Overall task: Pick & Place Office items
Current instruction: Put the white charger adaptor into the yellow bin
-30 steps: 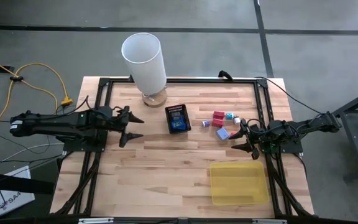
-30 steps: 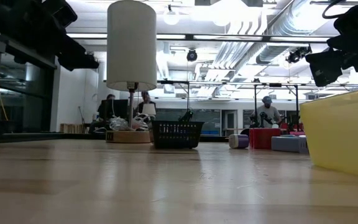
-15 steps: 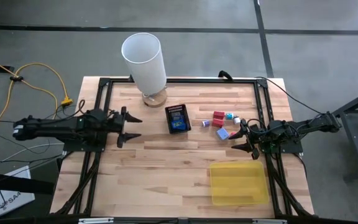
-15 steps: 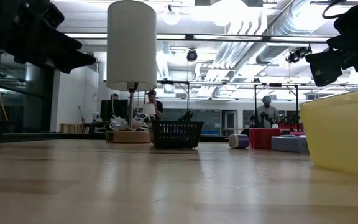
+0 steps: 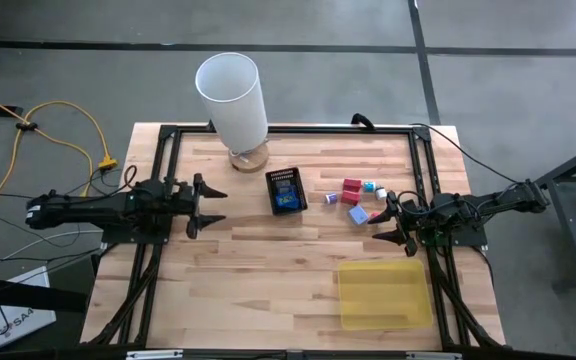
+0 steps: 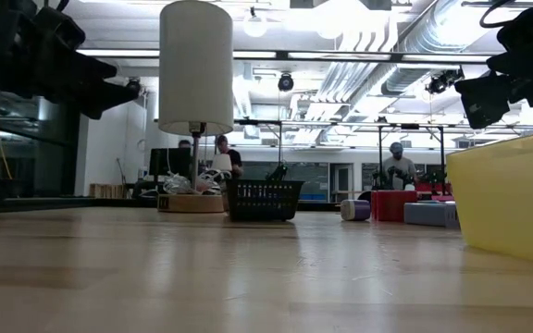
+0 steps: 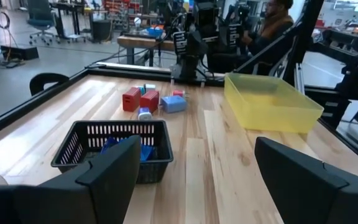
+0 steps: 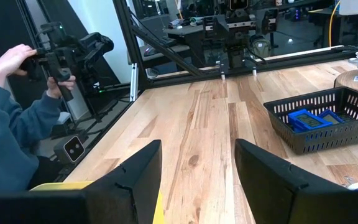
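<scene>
The black mesh box [image 5: 287, 191] sits a little behind the middle of the table, and I'll place everything by it. Some of the office items are already inside it: blue pieces [image 7: 124, 147] show through the mesh. The rest lie loose on the wood just to its right: two red blocks [image 5: 352, 187], a pale blue block [image 5: 358, 214], a small purple piece [image 5: 330, 199] nearest the box, and a white and teal piece [image 5: 368, 187] beyond the red ones. The left gripper [image 5: 211, 205] hangs well to the left of the box, above the wood, its two fingers spread apart and nothing between them. The right gripper [image 5: 376, 224] hovers on the far side of the loose pieces from the box, just beside the pale blue block, fingers likewise parted and empty. The yellow tray [image 5: 383, 293] lies to the right of the box and nearer the front edge, with nothing in it that I can see. The white lamp [image 5: 233, 100] stands behind the box to its left. These blocks look small, hard and light, probably smooth plastic, so I'd expect them to skid or tip if nudged; gripping across two flat opposite faces, low on the block, seems safest. A person's hand [image 8: 14, 59] holds a controller off past the table edge.
</scene>
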Robot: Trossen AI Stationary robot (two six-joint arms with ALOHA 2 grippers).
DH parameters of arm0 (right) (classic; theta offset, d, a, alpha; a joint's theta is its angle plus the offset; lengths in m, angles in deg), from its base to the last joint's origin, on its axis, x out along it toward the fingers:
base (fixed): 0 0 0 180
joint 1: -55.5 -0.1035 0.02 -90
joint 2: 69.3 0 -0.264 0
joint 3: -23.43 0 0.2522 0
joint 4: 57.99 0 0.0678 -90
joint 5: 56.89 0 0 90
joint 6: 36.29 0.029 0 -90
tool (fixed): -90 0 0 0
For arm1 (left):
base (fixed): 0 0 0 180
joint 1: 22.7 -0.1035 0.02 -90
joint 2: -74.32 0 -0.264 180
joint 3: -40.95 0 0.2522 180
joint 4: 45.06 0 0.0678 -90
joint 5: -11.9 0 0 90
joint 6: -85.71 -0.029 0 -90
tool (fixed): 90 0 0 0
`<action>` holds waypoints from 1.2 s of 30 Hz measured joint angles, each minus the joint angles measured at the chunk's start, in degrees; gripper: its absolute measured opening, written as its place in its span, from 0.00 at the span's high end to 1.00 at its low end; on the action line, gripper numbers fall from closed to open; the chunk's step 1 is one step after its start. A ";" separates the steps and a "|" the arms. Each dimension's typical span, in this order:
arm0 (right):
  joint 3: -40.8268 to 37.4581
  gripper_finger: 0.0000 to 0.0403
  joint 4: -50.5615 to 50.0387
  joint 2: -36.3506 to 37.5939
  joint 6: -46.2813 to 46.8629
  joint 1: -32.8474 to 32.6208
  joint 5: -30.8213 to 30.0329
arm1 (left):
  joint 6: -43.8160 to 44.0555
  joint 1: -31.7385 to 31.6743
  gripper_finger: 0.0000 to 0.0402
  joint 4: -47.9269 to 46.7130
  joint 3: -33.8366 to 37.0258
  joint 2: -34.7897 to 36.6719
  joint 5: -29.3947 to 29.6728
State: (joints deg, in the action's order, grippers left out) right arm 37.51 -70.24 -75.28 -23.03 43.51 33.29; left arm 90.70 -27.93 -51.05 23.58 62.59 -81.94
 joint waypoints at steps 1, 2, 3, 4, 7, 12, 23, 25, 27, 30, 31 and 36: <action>0.00 0.53 0.00 0.00 0.00 0.00 0.00 | -0.02 0.00 0.23 0.06 0.10 0.42 0.00; 0.00 0.53 0.00 0.00 0.00 0.00 0.00 | -0.01 0.00 0.23 0.04 0.17 0.78 0.00; 0.00 0.53 0.00 0.00 0.00 0.00 0.00 | 0.00 0.00 0.23 0.06 0.19 1.00 -0.02; 0.00 0.53 0.00 0.00 0.00 0.00 0.00 | -0.02 0.00 0.23 0.04 0.21 1.14 -0.02; 0.00 0.53 0.00 0.00 0.00 0.00 0.00 | -0.02 0.00 0.23 0.14 0.61 1.64 -0.25; 0.00 0.53 -0.01 0.00 -0.02 0.00 0.00 | 0.43 0.00 0.23 -0.07 1.80 2.42 -0.35; 0.00 0.53 -0.02 0.00 0.00 0.00 0.00 | -0.35 0.00 0.23 -5.51 2.49 3.45 2.71; 0.00 0.53 -0.02 0.00 0.00 0.00 0.00 | -0.30 0.00 0.23 -7.30 2.51 3.69 3.45; 0.00 0.53 -0.02 0.00 0.00 0.00 0.00 | -0.41 0.00 0.23 -8.00 2.54 3.96 4.32; 0.00 0.53 -0.02 0.00 0.00 0.00 0.00 | -1.04 -0.02 0.23 -8.01 2.57 3.88 4.96; 0.00 0.53 -0.02 0.02 0.00 0.00 0.00 | -1.09 -0.14 0.23 -8.03 2.57 3.82 5.24; 0.00 0.53 -0.02 0.01 0.00 0.00 0.00 | -1.10 -2.74 0.23 -8.11 2.62 2.79 5.47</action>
State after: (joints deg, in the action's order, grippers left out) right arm 37.51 -70.26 -75.28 -23.03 43.51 33.29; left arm 89.60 -30.67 -59.15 26.20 65.38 -76.46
